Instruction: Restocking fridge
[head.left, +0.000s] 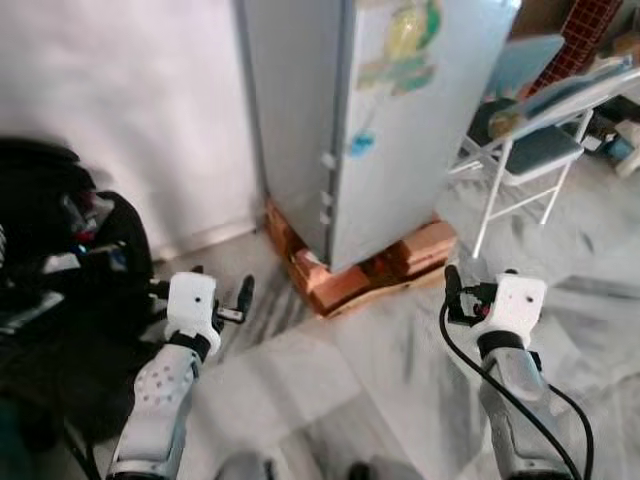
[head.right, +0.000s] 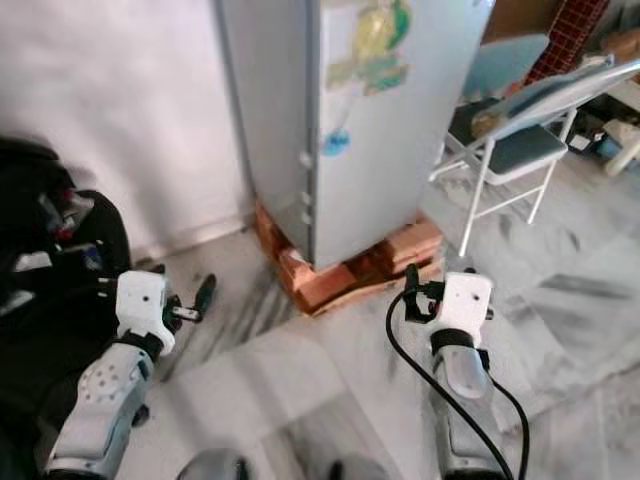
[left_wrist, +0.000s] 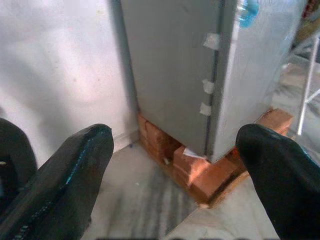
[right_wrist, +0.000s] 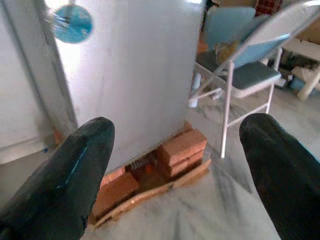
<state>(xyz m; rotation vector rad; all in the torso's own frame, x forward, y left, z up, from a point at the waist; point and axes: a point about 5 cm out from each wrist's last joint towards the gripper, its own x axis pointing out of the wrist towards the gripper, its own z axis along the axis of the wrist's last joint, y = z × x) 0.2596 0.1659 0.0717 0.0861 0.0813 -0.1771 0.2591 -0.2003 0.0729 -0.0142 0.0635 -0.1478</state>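
Note:
A grey fridge (head.left: 400, 120) stands ahead with its door shut, stickers on the front and a blue round magnet (right_wrist: 73, 23) on the door. It rests on a base of red bricks (head.left: 345, 280). Both arms are raised in front of me, well above the floor. My left gripper (head.left: 222, 298) is open and empty, pointing at the fridge's left corner; its black fingers (left_wrist: 65, 175) frame the bricks. My right gripper (head.left: 480, 285) is open and empty too, facing the fridge's right side, short of the bricks.
A folding chair (head.left: 530, 150) with a blue seat stands right of the fridge. A black heap of bags (head.left: 60, 260) lies at my left against the white wall (head.left: 130, 110). Pale marble floor (head.left: 330, 380) stretches between me and the fridge.

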